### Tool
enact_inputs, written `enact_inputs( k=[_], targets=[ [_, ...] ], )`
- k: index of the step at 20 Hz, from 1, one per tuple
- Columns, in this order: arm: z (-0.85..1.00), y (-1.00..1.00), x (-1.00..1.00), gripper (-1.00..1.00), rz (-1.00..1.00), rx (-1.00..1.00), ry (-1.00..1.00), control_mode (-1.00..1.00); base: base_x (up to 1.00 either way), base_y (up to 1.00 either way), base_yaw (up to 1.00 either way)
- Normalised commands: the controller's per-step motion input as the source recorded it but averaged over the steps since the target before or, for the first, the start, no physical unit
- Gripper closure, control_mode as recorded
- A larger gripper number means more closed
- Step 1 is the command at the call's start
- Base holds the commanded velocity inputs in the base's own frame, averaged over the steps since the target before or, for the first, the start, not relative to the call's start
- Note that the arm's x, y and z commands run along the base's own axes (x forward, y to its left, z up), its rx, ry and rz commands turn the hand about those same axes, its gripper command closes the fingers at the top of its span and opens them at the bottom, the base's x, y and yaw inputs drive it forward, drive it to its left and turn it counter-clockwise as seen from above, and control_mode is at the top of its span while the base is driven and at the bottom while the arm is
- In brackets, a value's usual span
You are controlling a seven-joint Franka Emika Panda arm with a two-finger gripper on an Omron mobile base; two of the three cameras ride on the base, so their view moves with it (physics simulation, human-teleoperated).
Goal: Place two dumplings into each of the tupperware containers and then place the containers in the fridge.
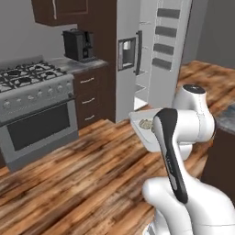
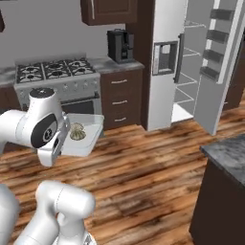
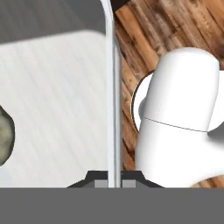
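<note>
The larger translucent white tupperware container (image 1: 137, 120) hangs in the air over the wooden floor, in front of my arm. In the hand view my gripper (image 3: 114, 183) is shut on the container's thin side wall (image 3: 114, 87), with one dark tip on each side of it. A dumpling lies inside the tub (image 2: 91, 136); it shows at the left edge of the hand view. The fridge (image 2: 165, 62) stands ahead with its right door (image 2: 217, 62) swung open and white shelves showing. The fridge (image 1: 126, 55) is right of centre.
A steel stove (image 1: 32, 101) with an oven stands to the left, and a black coffee machine (image 1: 79, 44) sits on the counter beside it. Dark-wood drawers (image 2: 119, 100) fill the gap up to the fridge. A dark counter corner (image 2: 225, 155) juts in at the right.
</note>
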Motion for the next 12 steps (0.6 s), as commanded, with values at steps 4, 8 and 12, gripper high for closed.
enact_inputs(
  k=[4, 8, 12],
  targets=[
    [0.0, 0.0, 0.0, 1.0, 0.0, 0.0, 0.0, 1.0, 1.0, 0.48, -0.16],
    [0.0, 0.0, 0.0, 1.0, 0.0, 0.0, 0.0, 1.0, 1.0, 0.13, -0.08],
    [0.0, 0.0, 0.0, 1.0, 0.0, 0.0, 0.0, 1.0, 1.0, 0.0, -0.02]
  ],
)
